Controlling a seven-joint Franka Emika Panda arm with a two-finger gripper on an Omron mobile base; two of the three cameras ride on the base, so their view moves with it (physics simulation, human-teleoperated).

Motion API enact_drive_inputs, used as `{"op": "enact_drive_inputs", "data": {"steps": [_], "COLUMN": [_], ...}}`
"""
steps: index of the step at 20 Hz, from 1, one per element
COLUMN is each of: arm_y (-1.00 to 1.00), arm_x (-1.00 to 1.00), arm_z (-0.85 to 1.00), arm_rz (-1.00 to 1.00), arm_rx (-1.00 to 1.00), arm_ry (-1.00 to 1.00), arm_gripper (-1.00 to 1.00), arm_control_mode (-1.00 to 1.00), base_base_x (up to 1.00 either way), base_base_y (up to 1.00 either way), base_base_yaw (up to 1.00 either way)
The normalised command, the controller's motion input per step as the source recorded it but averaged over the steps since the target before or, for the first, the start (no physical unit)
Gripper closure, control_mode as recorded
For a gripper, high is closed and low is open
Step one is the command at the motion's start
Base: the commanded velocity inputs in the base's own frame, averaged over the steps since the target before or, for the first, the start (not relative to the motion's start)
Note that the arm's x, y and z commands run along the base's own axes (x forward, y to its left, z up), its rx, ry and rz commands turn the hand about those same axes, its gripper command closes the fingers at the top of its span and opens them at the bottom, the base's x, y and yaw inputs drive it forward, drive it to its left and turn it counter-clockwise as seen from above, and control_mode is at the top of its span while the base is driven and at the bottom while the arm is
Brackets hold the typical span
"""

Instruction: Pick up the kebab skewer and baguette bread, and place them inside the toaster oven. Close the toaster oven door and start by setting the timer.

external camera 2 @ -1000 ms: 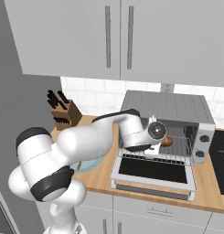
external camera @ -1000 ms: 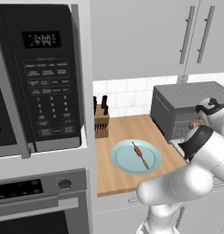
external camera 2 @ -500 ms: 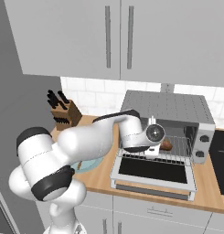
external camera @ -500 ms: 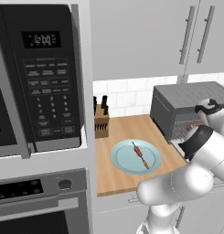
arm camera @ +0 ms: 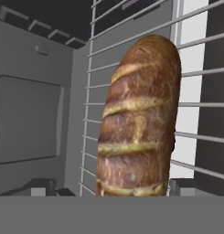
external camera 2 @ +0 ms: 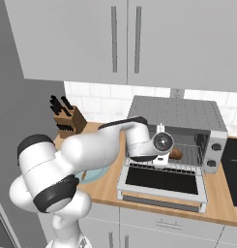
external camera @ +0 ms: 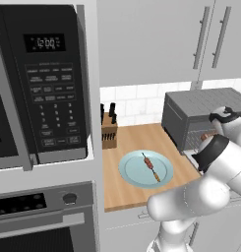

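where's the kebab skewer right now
The kebab skewer lies on the light blue plate on the wooden counter, seen in the left base view, between the knife block and the toaster oven.

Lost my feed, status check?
Gripper at oven mouth, grip unclear. Baguette over wire rack. Skewer waits on plate. Door down.

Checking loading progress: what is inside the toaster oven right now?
The baguette bread lies on the wire rack inside the toaster oven; the arm hides part of the cavity.
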Motion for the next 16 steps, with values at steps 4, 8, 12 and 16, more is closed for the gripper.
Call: {"op": "enact_drive_inputs", "data": {"steps": [4, 8, 12, 16], "arm_y": [-0.03, -0.11, 0.00, 0.04], "arm_x": [0.00, -0.30, -0.83, -0.61], "arm_z": [0.00, 0.47, 0.37, 0.53], "arm_rz": [0.00, 0.00, 0.00, 0.03], "arm_rx": [0.00, 0.00, -0.01, -0.06], "arm_ry": [-0.01, -0.04, -0.01, 0.00], "arm_gripper": [-1.00, -1.00, -1.00, -1.00], "arm_control_mode": [-1.00, -1.00, -1.00, -1.00], "base_base_x": [0.00, 0.00, 0.00, 0.00], "base_base_y": [0.00, 0.00, 0.00, 0.00], "base_base_yaw": [0.00, 0.00, 0.00, 0.00]}}
